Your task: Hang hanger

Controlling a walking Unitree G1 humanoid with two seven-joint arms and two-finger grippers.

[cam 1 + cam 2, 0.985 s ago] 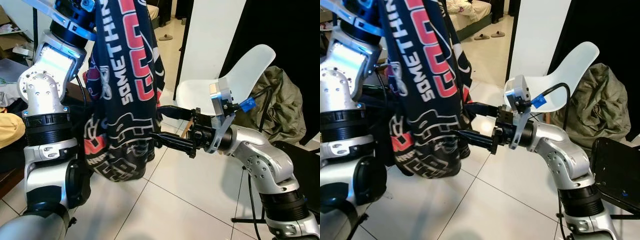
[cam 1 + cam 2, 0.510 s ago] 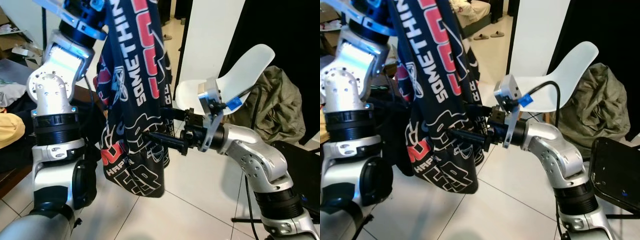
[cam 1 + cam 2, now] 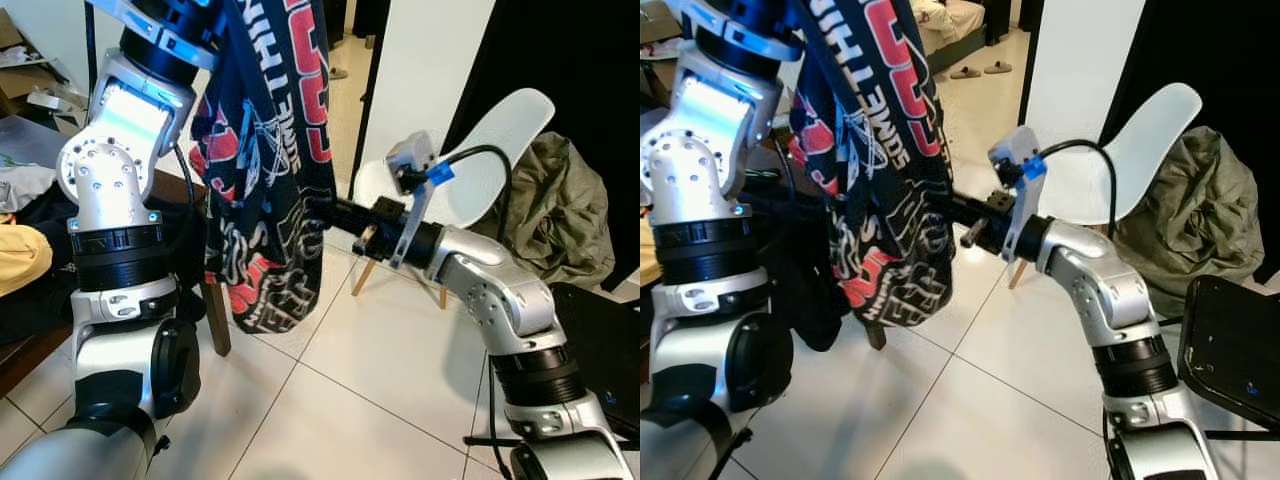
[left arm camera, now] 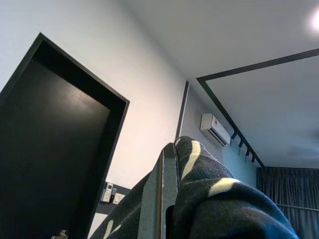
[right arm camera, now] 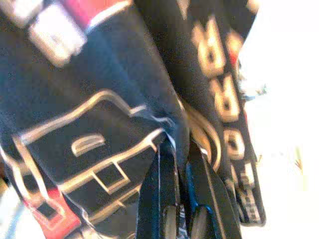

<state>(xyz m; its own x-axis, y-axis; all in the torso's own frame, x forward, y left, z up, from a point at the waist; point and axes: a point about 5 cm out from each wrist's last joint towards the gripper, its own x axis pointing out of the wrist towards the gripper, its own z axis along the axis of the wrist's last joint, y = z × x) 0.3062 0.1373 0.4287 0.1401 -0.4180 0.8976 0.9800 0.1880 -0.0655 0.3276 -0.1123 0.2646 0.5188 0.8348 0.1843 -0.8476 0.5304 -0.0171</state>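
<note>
1. While the left arm (image 3: 115,190) stands raised at the robot's left, a dark printed shirt (image 3: 272,170) with red and white lettering hangs down from above, between the two arms.
2. Seen from the left wrist, the left gripper (image 4: 167,199) has dark striped cloth bunched against its black finger; whether its fingers are apart or together I cannot tell, and no hanger can be made out under the cloth.
3. At mid-height the right gripper (image 3: 322,210) reaches sideways into the shirt's right edge.
4. From the right wrist, its fingers (image 5: 154,199) sit narrow, pinched on a fold of the shirt.
5. Behind the right arm stands a white chair (image 3: 500,130), with an olive-green bundle of cloth (image 3: 570,210) just beside it.
6. Pale floor tiles (image 3: 350,400) lie below.
</note>
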